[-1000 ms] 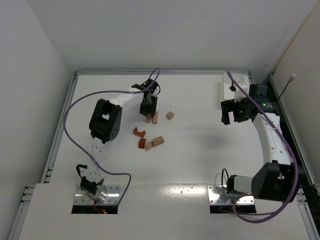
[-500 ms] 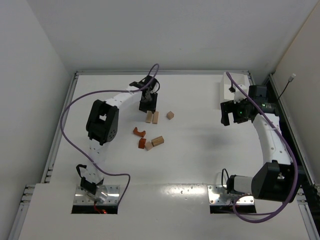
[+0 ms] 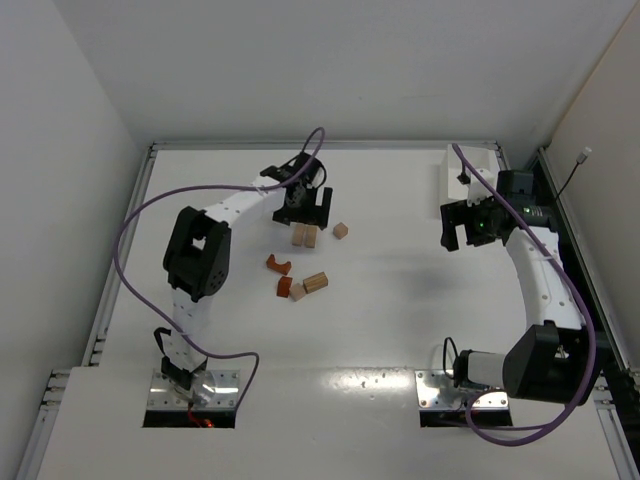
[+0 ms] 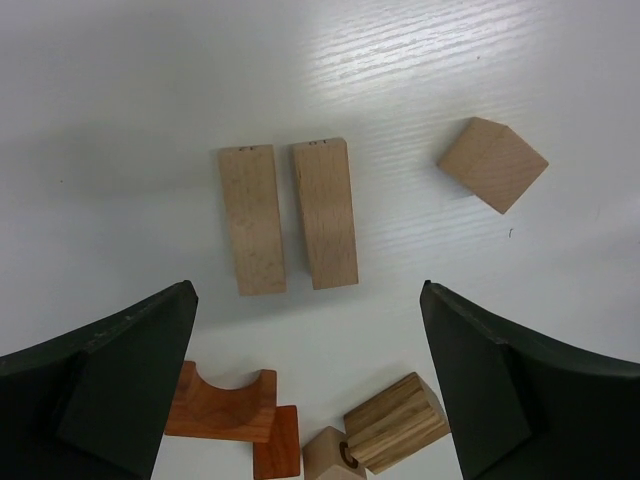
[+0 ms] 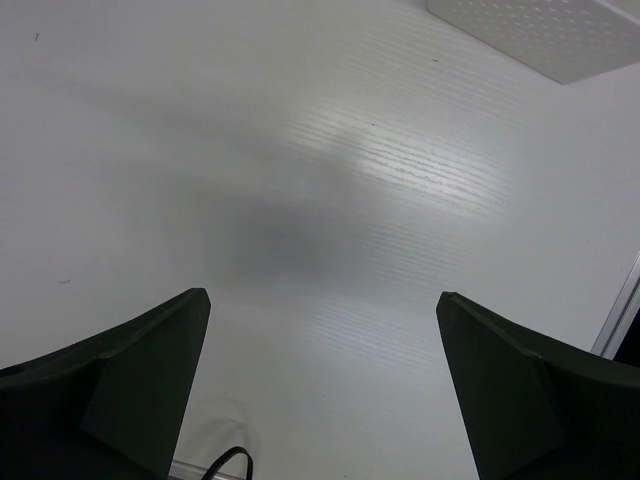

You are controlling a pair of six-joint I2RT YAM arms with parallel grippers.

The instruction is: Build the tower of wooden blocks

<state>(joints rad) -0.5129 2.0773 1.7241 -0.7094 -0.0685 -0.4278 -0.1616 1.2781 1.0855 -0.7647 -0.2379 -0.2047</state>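
Left wrist view shows the left pincer [image 4: 306,300], pinched in a second ago, now spread wide and empty above two pale tan blocks [image 4: 325,212] lying flat side by side toward the far edge of the worktop [image 3: 420,320], so the tower's base looks laid but nothing is stacked yet.

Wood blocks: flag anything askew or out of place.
Nothing damaged or spilled. The cube sits apart, turned diagonally to the two parallel long blocks. The arch and other pieces lie in a loose jumble; nothing is stacked.
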